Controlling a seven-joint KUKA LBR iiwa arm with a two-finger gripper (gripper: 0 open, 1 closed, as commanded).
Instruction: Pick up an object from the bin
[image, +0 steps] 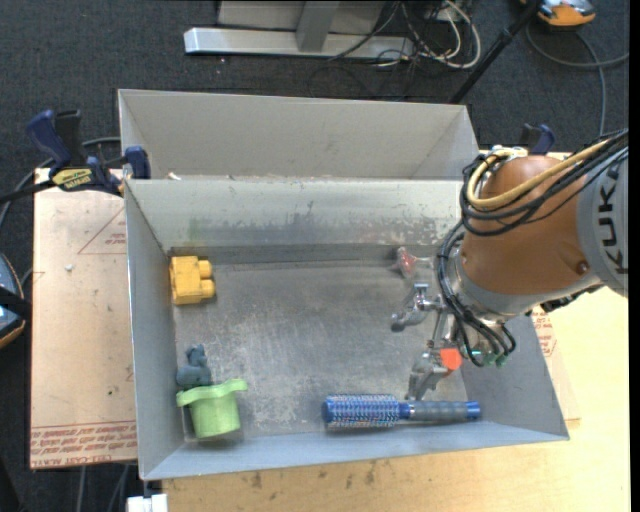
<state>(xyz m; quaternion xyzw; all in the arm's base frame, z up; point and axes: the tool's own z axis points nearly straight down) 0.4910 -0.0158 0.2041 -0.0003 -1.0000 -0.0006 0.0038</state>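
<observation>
Grey scuffed sheet metal makes up the bin (300, 330), its floor scratched and dull, its walls sloping outwards. I see my hand (418, 345) low over the right part of the floor. Its two bare-metal fingers (408, 316) are spread apart with nothing between them, one towards the back wall and one towards the front.

Just in front of the nearer fingertip lies a blue hairbrush (400, 410), along the front wall. It has a bristly, textured head on the left and a smooth straight handle on the right. I cannot tell whether the fingertip touches it.

A small pale pink piece (405, 261) sits by the back wall, behind the hand. Well apart on the left are a yellow plastic block (190, 280) with rounded studs, a light green ribbed cup-shaped piece (212, 410) lying in the front left corner, and a small grey-blue figure (192, 368) touching it.

The glossy orange cover (520, 240) on the wrist carries bundled cables, and beside it I read the letters "KU" (605, 225).
</observation>
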